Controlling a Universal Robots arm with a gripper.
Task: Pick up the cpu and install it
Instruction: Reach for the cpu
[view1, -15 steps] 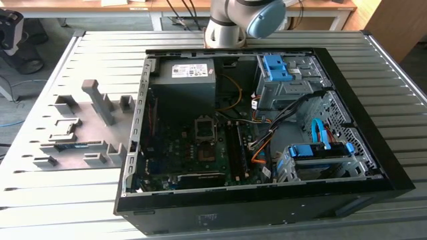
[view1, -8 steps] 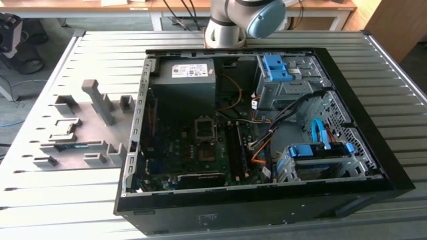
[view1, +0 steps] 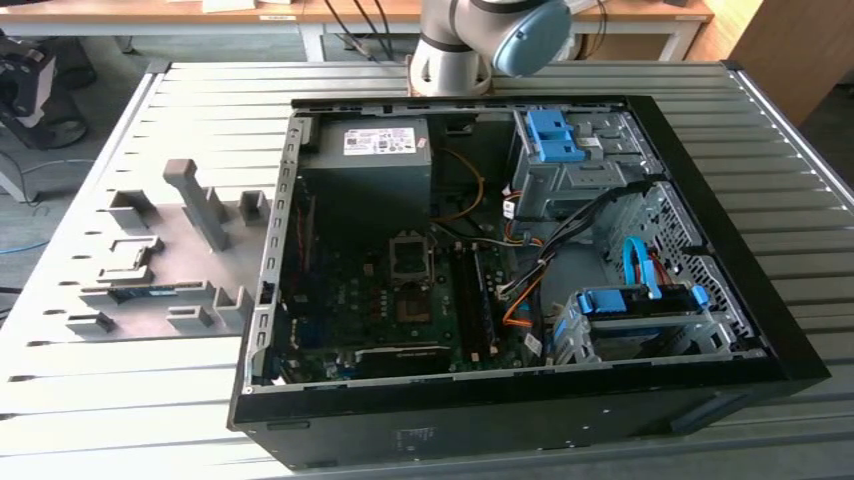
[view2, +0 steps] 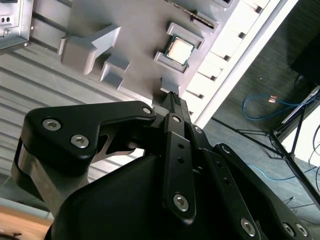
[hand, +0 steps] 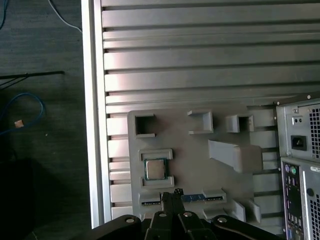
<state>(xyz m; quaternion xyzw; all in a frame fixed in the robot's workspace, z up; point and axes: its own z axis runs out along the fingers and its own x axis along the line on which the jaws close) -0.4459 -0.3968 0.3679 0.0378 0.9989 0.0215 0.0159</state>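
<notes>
- cpu (hand: 155, 169) lies flat, its dull silver face up, in a square nest on a grey fixture plate (hand: 190, 150). Raised rims hold it on two opposite sides.
- In the second wrist view the cpu (view2: 180, 50) sits in that same nest, with nothing touching it.
- The gripper (hand: 170, 194) hangs above the fixture plate, over the cpu's nest but clear of it. Its tips sit high above the cpu and its nest.
- The fingers (view2: 172, 107) look closed against each other with nothing held. The angle is steep, but the fingers are fully shut.
- In the exterior view the fixture plate (view1: 160, 250) rests on the slatted metal table (view1: 200, 100), just beside the open computer case (view1: 534, 420) on the exterior view's left.
- Inside the case, the metal-framed socket (view1: 411, 258) sits on the motherboard (view1: 360, 320), below a grey box with a white label (view1: 367, 145).
- The arm's base (view1: 487, 40) stands at the far edge of the table, behind the case.
- Other raised blocks and empty pockets are spread across the fixture plate around the cpu's nest.
</notes>
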